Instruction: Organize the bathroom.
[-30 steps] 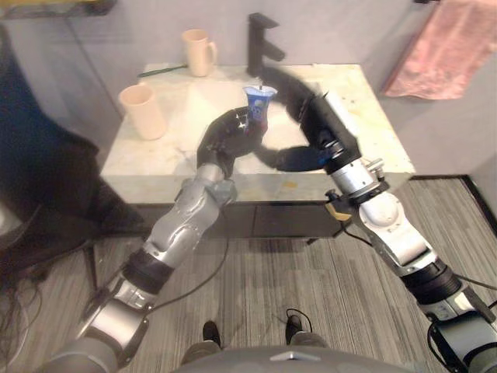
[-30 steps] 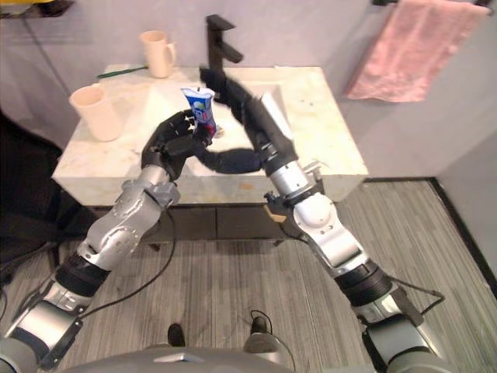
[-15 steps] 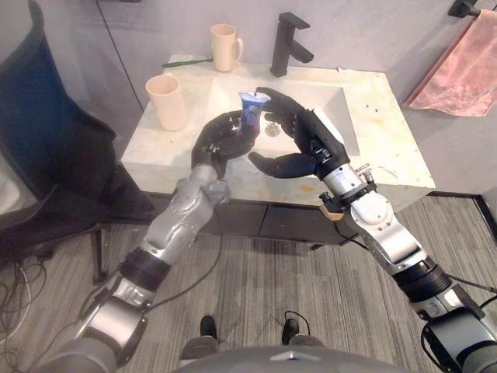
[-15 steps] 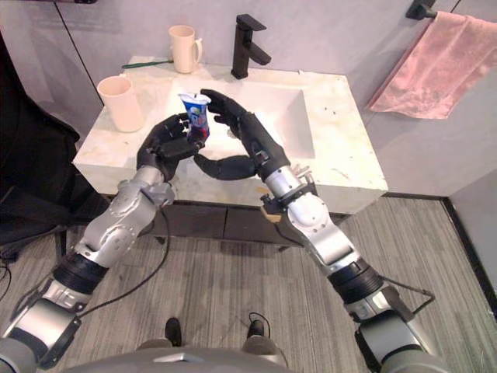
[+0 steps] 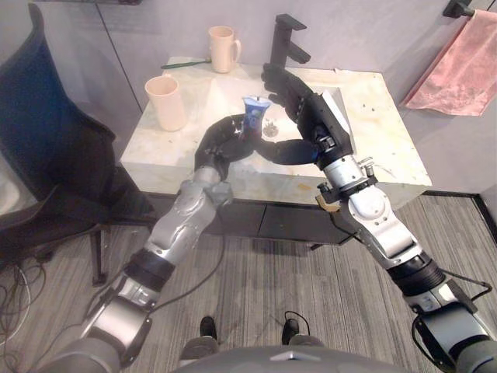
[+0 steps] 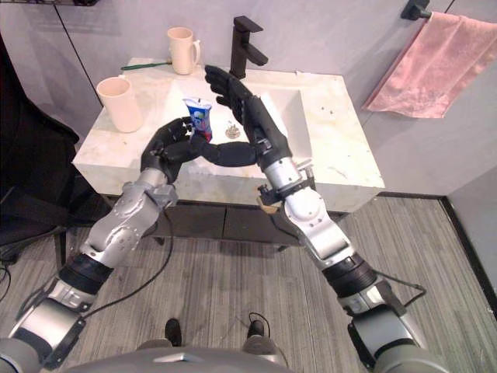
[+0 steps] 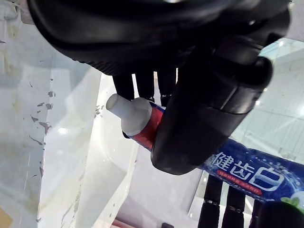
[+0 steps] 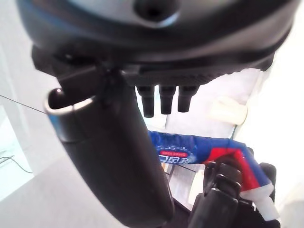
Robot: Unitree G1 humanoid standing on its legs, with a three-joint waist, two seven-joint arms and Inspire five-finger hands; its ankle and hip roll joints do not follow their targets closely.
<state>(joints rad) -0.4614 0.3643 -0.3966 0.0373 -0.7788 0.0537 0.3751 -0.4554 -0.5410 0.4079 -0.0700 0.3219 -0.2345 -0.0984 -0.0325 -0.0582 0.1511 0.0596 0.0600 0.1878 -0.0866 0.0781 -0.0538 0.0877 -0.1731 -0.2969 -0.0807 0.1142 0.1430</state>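
Blue-and-red toothpaste tube w/ white cap (image 5: 254, 116) is held upright over white marble sink basin (image 5: 311, 101), left hand (image 5: 225, 142) curled round its lower end. Right hand (image 5: 291, 97), fingers straight, hovers beside it. Handover step, probably; next: right closes on tube, then stow in peach cup (image 5: 165, 102).

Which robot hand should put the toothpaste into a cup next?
Probably the left hand. It already grips the toothpaste tube upright above the sink, and both cups, the near cup and far cup, stand on its side. The right hand is open beside the tube.
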